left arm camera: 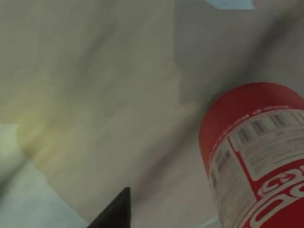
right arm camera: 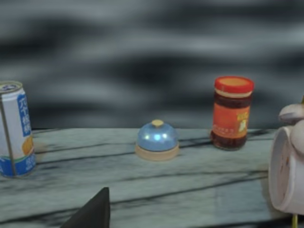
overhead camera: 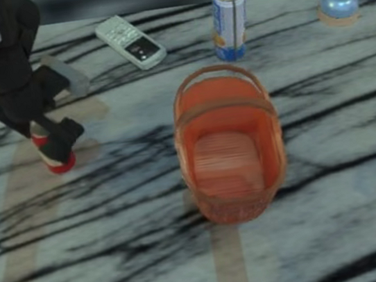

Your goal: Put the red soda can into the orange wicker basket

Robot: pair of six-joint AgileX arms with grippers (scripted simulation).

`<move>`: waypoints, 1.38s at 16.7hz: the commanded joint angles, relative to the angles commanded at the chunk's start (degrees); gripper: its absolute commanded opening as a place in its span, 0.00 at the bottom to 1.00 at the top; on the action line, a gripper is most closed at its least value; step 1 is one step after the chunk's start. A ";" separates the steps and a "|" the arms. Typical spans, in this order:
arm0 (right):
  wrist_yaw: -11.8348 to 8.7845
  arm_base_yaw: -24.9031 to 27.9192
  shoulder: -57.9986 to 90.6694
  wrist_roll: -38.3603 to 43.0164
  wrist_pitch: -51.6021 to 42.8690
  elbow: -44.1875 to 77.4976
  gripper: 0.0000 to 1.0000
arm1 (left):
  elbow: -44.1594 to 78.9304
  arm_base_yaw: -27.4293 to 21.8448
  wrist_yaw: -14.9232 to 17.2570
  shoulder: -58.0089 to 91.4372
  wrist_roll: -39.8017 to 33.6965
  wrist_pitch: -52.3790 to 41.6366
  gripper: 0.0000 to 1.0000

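The red soda can (overhead camera: 61,163) stands upright on the table at the left, mostly hidden under my left gripper (overhead camera: 54,142). That gripper is lowered around the can and open. In the left wrist view the red soda can (left arm camera: 256,156) fills one side, and a gap of bare table separates it from the one dark fingertip (left arm camera: 114,213) that shows. The orange wicker basket (overhead camera: 272,140) sits near the table's middle, well right of the can, with nothing inside and its hoop handle up. My right arm is outside the top view; one fingertip (right arm camera: 95,213) shows in its wrist view.
A tall blue-and-white can (overhead camera: 230,19) stands behind the basket, and a grey handset (overhead camera: 130,42) lies to the can's left. A blue bell (overhead camera: 339,4) sits at the back right, near a red-lidded jar (right arm camera: 232,114). A white object (right arm camera: 287,166) stands at the right edge.
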 joint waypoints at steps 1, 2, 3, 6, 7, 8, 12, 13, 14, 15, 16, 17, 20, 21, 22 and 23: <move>0.00 0.00 0.00 0.00 0.00 0.00 1.00 | 0.00 0.00 0.00 0.00 0.00 0.00 0.62; 0.00 0.00 0.00 0.00 0.00 0.00 1.00 | 0.00 0.00 0.00 0.00 0.00 0.00 0.55; 0.00 0.00 0.00 0.00 0.00 0.00 1.00 | 0.00 0.00 0.00 0.00 0.00 0.00 0.47; 0.00 0.00 0.00 0.00 0.00 0.00 1.00 | 0.00 0.00 0.00 0.00 0.00 0.00 0.25; 0.00 0.00 0.00 0.00 0.00 0.00 1.00 | 0.00 0.00 0.00 0.00 0.00 0.00 0.17; 0.00 0.00 0.00 0.00 0.00 0.00 1.00 | 0.00 0.00 0.00 0.00 0.00 0.00 0.10; 0.00 0.00 0.00 0.00 0.00 0.00 1.00 | 0.00 0.00 0.00 0.00 0.00 0.00 0.00; 0.00 0.00 0.00 0.00 0.00 0.00 1.00 | 0.00 0.00 0.00 0.00 0.00 0.00 0.00; 0.00 0.00 0.00 0.00 0.00 0.00 1.00 | 0.00 0.00 0.00 0.00 0.00 0.00 0.00; 0.00 0.00 0.00 0.00 0.00 0.00 1.00 | 0.00 0.00 0.00 0.00 0.00 0.00 0.00; 0.00 0.00 0.00 0.00 0.00 0.00 1.00 | 0.00 0.00 0.00 0.00 0.00 0.00 0.00; 0.00 0.00 0.00 0.00 0.00 0.00 1.00 | 0.00 0.00 0.00 0.00 0.00 0.00 0.00; 0.00 0.00 0.00 0.00 0.00 0.00 1.00 | -0.14 -0.04 0.52 -0.13 -0.11 0.60 0.00; 0.00 0.00 0.00 0.00 0.00 0.00 1.00 | -0.37 -0.24 1.52 -0.17 -0.48 1.78 0.00; 0.00 0.00 0.00 0.00 0.00 0.00 1.00 | -0.69 -0.51 2.98 -0.22 -1.05 3.55 0.00; 0.00 0.00 0.00 0.00 0.00 0.00 1.00 | -1.10 -0.82 4.87 -0.27 -1.83 5.89 0.00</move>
